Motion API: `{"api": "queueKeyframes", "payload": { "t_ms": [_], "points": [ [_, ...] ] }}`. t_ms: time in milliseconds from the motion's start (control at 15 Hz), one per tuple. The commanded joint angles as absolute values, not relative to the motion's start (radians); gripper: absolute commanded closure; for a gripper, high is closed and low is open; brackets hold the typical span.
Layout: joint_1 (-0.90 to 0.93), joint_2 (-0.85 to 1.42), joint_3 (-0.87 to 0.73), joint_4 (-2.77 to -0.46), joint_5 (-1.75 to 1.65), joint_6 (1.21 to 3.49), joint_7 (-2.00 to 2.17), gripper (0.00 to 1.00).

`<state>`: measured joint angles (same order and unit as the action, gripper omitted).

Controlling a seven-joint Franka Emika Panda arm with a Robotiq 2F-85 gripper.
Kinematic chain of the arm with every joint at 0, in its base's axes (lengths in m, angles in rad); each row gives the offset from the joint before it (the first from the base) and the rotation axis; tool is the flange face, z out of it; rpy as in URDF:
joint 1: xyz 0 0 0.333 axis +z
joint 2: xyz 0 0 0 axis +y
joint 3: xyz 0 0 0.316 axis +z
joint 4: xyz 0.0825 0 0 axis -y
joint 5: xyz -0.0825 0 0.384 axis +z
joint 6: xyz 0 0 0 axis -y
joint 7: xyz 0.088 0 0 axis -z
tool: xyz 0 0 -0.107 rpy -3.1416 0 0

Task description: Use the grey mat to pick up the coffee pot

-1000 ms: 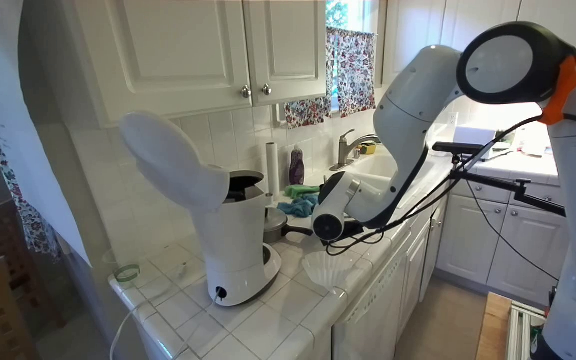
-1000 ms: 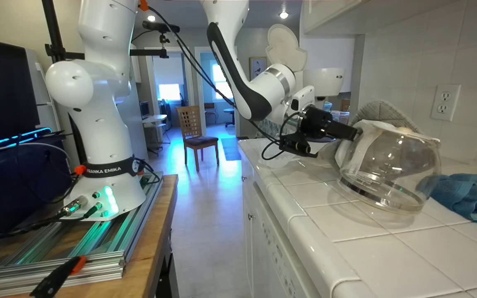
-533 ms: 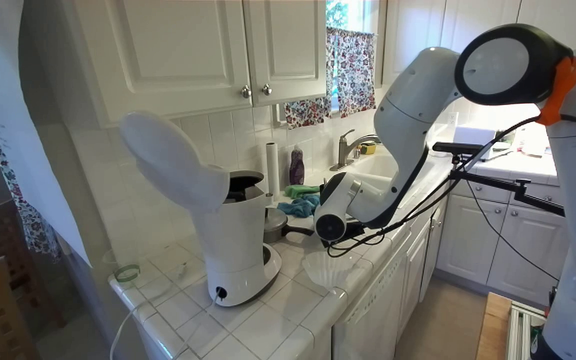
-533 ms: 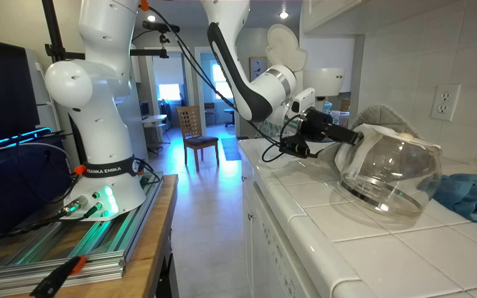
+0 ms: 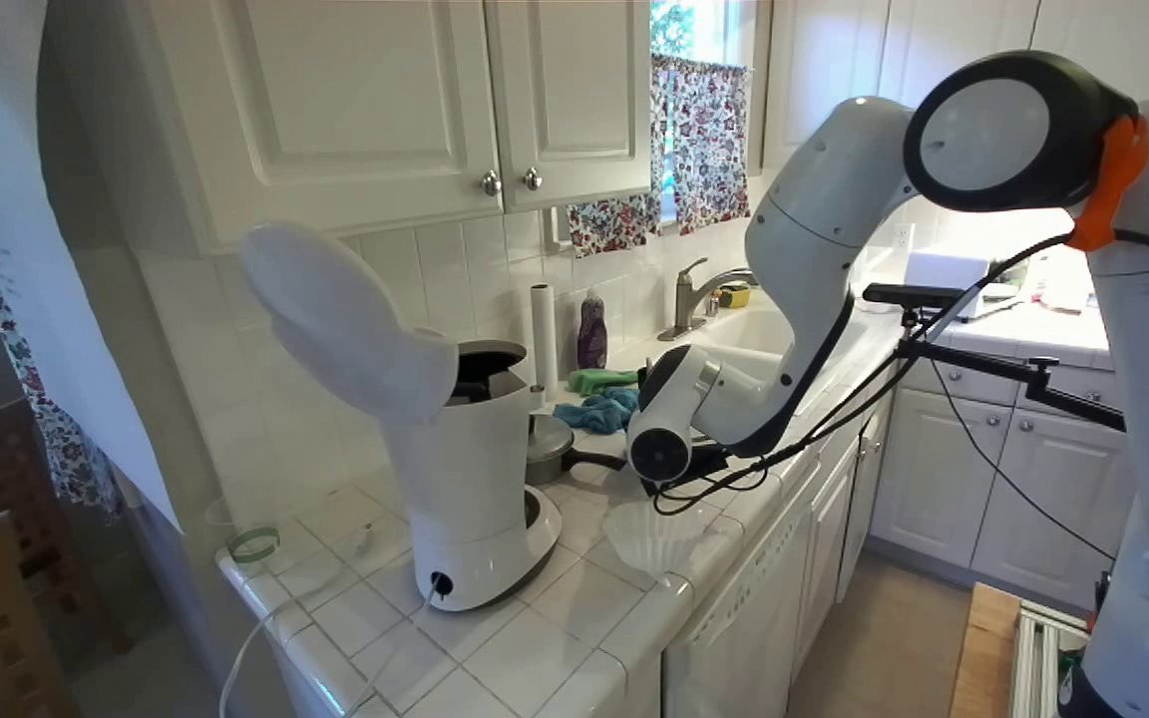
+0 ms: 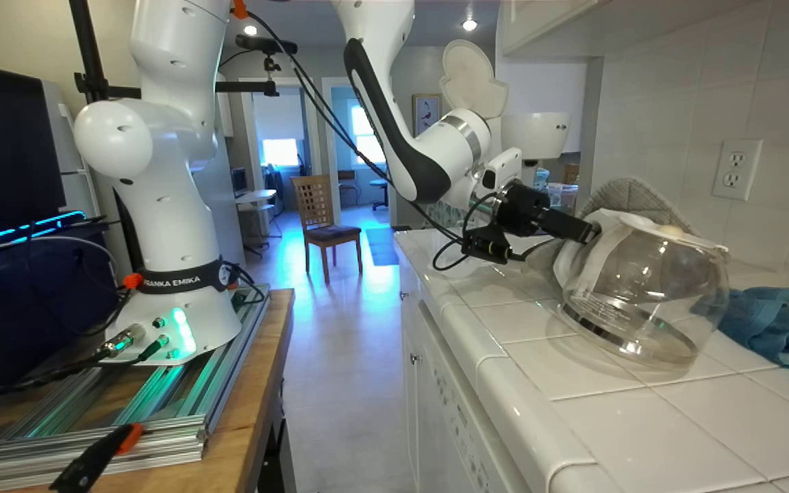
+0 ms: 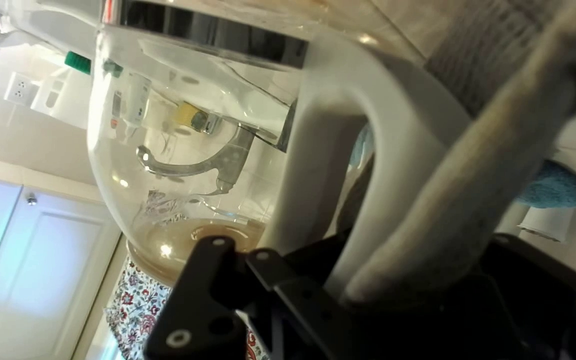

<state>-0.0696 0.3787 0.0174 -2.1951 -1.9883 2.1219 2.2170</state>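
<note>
We see the pincer (image 6: 585, 229) pinched tight on the grey mat (image 6: 634, 194) and handle (image 7: 393, 170). The coffee pot (image 6: 651, 294) is lower than before.

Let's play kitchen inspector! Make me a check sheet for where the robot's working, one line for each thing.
Surface: white tiled counter, shiny
Coffee pot: clear glass, tilted
Grey mat: part shows behind the pot
Clutter: blue cloth beside the pot; saucepan by the coffee machine
End effector: looks shut on the mat, by the pot's handle
Cables: black; one loops near the end effector
Surroundings: wooden chair, flowery curtain, cupboards
</note>
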Motion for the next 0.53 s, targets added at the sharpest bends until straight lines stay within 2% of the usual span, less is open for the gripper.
{"api": "queueKeyframes", "payload": {
  "t_ms": [0, 67, 133, 467],
  "points": [
    [-0.083, 0.383, 0.016, -2.181, -2.036, 2.138, 2.234, 1.0],
    [-0.084, 0.384, 0.016, -2.18, -2.037, 2.14, 2.233, 0.82],
    [-0.085, 0.384, 0.016, -2.179, -2.037, 2.142, 2.232, 0.73],
    [-0.088, 0.393, 0.018, -2.167, -2.044, 2.161, 2.219, 0.4]
  ]
}}
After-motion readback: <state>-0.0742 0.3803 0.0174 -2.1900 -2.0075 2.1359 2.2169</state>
